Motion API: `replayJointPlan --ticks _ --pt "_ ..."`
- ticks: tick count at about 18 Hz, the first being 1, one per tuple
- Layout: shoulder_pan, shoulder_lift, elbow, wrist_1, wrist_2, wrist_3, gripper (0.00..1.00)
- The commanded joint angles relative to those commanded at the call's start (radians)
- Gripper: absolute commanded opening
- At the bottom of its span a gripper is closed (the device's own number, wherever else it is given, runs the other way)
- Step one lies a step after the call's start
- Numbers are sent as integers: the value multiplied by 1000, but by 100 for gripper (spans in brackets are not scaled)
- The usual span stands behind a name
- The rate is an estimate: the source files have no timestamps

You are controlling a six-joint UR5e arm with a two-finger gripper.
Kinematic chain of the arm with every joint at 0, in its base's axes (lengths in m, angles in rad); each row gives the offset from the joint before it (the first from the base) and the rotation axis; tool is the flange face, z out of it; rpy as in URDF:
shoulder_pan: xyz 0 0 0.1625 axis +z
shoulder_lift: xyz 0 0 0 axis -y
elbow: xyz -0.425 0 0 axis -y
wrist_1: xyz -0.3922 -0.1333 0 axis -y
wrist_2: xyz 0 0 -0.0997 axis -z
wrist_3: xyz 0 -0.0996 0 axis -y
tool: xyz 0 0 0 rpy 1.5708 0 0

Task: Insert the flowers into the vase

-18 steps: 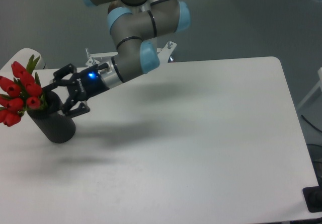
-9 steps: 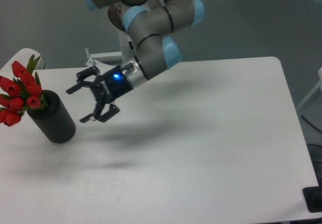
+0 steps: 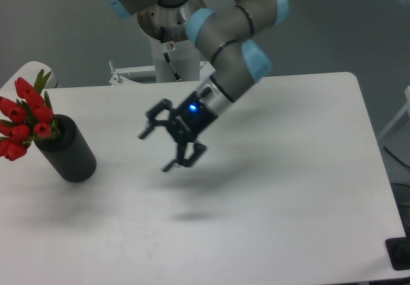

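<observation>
The black cylindrical vase (image 3: 67, 153) stands tilted near the table's left edge. The flowers (image 3: 24, 118), red tulip buds with green leaves, stick out of its top toward the left. My gripper (image 3: 155, 149) hangs above the table well to the right of the vase, fingers spread open and nothing between them. A blue light glows on its wrist.
The white table (image 3: 282, 170) stretches to the right and front. The arm's base and a metal bracket (image 3: 131, 75) stand at the table's back edge. A dark object (image 3: 400, 253) sits off the front right corner.
The gripper has pulled away from the vase, moving right and slightly toward the front, staying open. Flowers and vase have not moved.
</observation>
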Motion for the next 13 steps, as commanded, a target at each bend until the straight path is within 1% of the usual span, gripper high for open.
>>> replayJointPlan --ticks 3,7,8,10,13 --pt "2 -57 84 -3 143 2 100" --pt "0 -143 221 -6 422 2 100" --pt "-2 -163 258 -11 474 3 100" --pt "-2 -204 321 -18 511 5 100" --pt "-3 -250 379 -28 523 5 100"
